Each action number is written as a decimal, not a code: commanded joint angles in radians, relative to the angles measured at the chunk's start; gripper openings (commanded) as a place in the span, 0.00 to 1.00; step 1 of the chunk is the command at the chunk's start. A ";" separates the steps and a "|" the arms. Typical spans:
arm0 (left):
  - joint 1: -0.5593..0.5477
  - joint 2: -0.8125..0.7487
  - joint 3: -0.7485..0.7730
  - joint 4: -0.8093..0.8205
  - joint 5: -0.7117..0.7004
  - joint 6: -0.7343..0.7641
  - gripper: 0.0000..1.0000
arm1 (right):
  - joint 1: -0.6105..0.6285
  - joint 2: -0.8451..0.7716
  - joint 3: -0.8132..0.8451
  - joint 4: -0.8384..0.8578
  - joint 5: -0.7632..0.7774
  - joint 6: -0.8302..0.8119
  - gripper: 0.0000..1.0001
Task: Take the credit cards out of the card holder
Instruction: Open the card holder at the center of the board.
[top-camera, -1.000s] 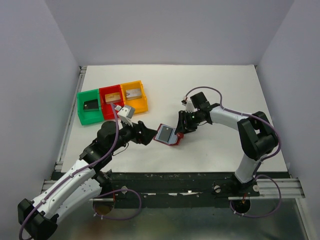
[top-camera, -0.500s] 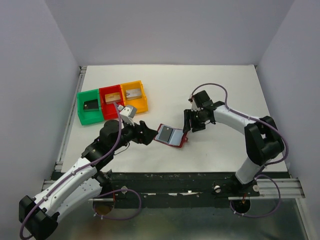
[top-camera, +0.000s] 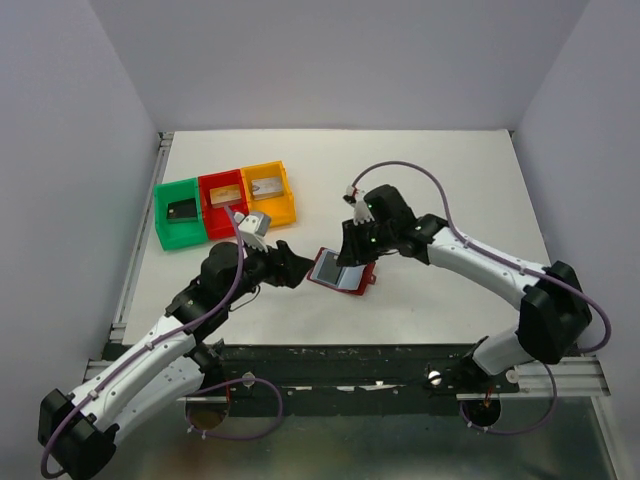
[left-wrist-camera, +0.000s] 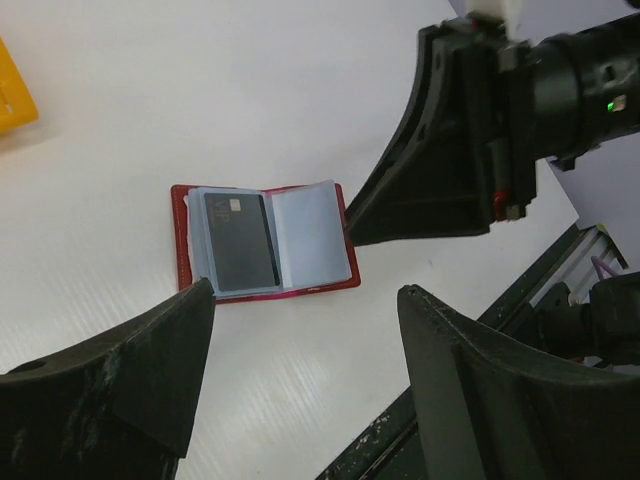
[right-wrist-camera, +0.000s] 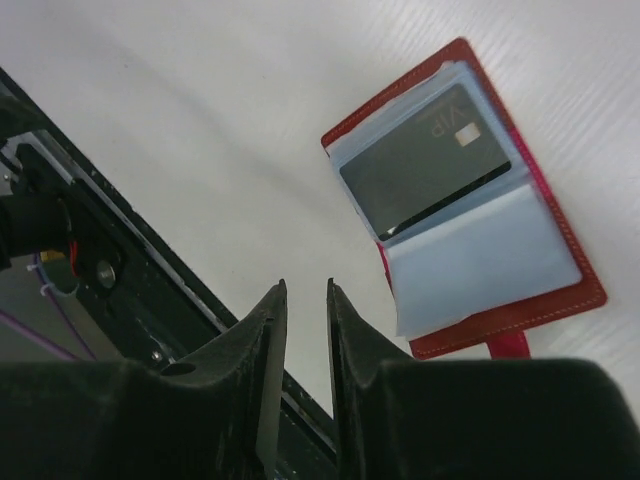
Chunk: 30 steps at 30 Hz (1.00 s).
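Holder (left-wrist-camera: 300, 235): open flat on tabletop (top-camera: 440, 190), between both tools, pockets up for access.
Card (left-wrist-camera: 240, 240): one black, seated in a pocket; neighbouring pocket shows none.
Left tool (left-wrist-camera: 305, 292): wide open, empty, poised over holder.
Right tool (right-wrist-camera: 305, 287): nearly closed, empty, close by holder's edge.

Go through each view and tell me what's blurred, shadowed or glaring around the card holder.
Top external: even, soft light, faint shadows, the card holder small but crisp. Left wrist: the left fingers loom dark and soft at the bottom; the holder is sharp, no glare. Right wrist: the right fingers blurred up close, and the black card shows faint, soft lettering.
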 joint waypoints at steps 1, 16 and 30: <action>-0.001 -0.038 -0.047 0.047 -0.029 -0.014 0.82 | 0.039 0.106 -0.045 0.058 -0.047 0.017 0.28; -0.001 -0.015 -0.104 0.147 -0.011 -0.053 0.57 | 0.051 0.221 -0.147 0.058 0.002 -0.012 0.27; -0.001 0.012 -0.102 0.147 -0.003 -0.065 0.48 | -0.003 0.261 -0.133 0.003 0.115 -0.052 0.27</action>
